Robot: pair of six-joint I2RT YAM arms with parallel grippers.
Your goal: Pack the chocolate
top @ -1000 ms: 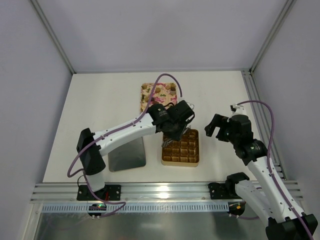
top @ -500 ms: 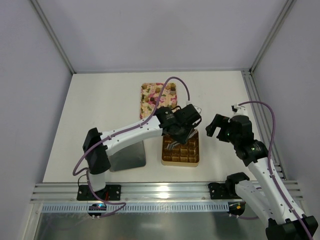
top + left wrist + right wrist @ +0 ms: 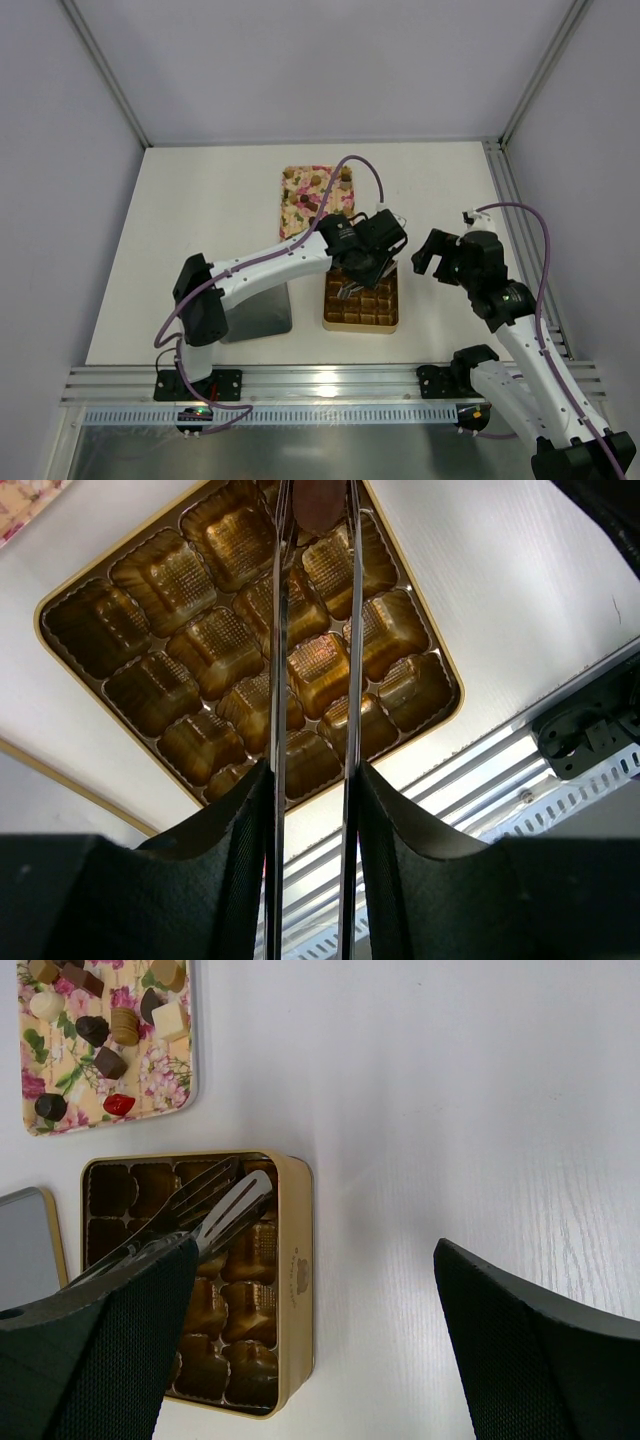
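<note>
My left fingers [image 3: 245, 830] are clenched on metal tongs [image 3: 277, 680]. One dark chocolate [image 3: 318, 502] sits between the tong tips, over a far cell of the gold box [image 3: 297, 1260]. Other pieces lie on the floral tray [image 3: 150, 1072]. My right fingers [image 3: 520, 1330] are spread wide and hold nothing.

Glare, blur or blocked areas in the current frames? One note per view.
Left wrist: gold box cells throw bright highlights, the mirror-like tongs reflect them; the left hand blacks out the bottom. Right wrist: flat light on the table, right hand dark in both lower corners. Top: even, sharp, soft shadows.
</note>
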